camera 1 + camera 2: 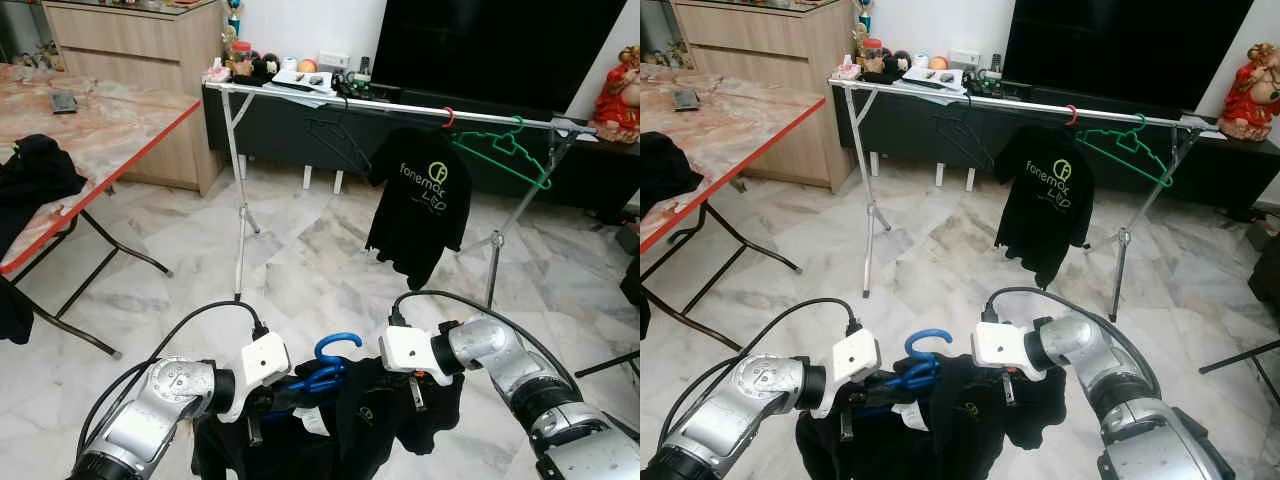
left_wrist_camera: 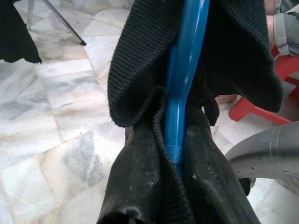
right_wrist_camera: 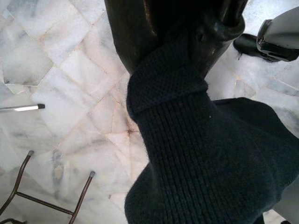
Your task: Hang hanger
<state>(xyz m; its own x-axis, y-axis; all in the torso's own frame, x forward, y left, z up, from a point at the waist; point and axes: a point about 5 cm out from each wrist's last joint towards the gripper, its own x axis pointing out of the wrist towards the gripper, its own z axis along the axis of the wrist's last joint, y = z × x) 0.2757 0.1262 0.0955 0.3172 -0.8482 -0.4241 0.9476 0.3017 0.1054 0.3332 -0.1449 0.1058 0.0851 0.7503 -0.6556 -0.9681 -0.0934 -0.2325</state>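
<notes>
**Both grippers holding the blue hanger and its shirt low in front of me**

On my left wrist camera, the two black fingers [image 2: 140, 186] are pressed in on either side of the blue hanger [image 2: 183, 84], pinching its bar with folds of the black shirt [image 2: 140, 70] caught between. On my right wrist camera, the fingers [image 3: 140, 32] are closed on a bunched fold of the same knit cloth, which hangs below them over the marble floor [image 3: 60, 93].

From the head cameras, the left gripper [image 1: 262, 395] and right gripper [image 1: 415, 385] sit near each other, low and close to my body. Both silver forearms are bent inward from the sides, so the wrists face one another. The shirt drapes between them, and the hanger's blue hook [image 1: 335, 347] curls up between the two white wrist housings.

Well ahead across the floor stands the clothes rail [image 1: 330, 97], a long horizontal bar on crossed legs. A black printed T-shirt [image 1: 420, 200] hangs from it on a red hook, with an empty green hanger [image 1: 505, 150] just beside it and a dark hanger [image 1: 335, 140] farther along. A red-edged counter [image 1: 90, 130] stands to my left.
</notes>
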